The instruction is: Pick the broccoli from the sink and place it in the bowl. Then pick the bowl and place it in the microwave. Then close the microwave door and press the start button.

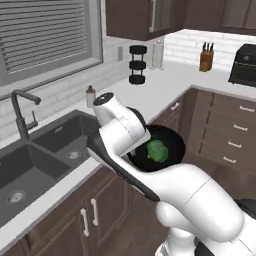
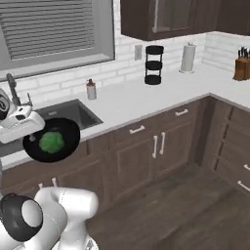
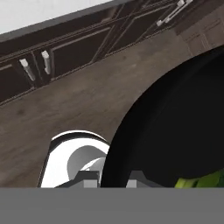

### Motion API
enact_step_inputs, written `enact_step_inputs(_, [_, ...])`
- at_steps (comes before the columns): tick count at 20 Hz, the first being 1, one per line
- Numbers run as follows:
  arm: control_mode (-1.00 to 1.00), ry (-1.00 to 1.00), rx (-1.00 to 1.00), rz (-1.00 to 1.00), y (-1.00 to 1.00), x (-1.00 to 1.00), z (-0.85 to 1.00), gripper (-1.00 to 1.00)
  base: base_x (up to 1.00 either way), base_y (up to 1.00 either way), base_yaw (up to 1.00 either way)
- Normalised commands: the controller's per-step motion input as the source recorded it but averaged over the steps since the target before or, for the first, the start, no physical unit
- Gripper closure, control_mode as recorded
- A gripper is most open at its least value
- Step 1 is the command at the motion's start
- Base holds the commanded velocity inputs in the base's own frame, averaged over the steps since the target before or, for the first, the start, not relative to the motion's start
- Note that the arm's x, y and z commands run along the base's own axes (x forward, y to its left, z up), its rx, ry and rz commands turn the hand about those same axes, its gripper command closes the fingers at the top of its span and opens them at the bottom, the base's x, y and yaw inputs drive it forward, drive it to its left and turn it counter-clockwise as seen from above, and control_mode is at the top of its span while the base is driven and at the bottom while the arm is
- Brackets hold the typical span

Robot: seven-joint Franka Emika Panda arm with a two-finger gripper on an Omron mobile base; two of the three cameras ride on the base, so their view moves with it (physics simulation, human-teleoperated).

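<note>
Right at the gripper (image 3: 111, 175), the bowl (image 1: 172, 145) hangs in the air out past the counter, over the wood floor. You have the two fingers pinched tight on its rim. Down inside the bowl, below your fingers, sits the broccoli (image 1: 157, 150). It looks light and loose. The bowl looks hard and shiny, so it may slip. Keep it level.
</note>
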Motion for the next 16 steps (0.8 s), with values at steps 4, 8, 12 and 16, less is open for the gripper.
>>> enact_step_inputs(4, [1.00,0.00,0.00,0.00,0.00,0.00,0.00,1.00,-0.21,0.00,-0.96])
enact_step_inputs(8, [1.00,0.00,0.00,0.00,0.00,0.00,0.00,1.00,-0.08,-0.04,-0.91])
enact_step_inputs(12, [1.00,0.00,0.00,0.00,0.00,0.00,0.00,1.00,0.00,-0.11,-0.89])
enact_step_inputs(16, [1.00,0.00,0.00,0.00,0.00,0.00,0.00,1.00,0.00,-0.19,-0.85])
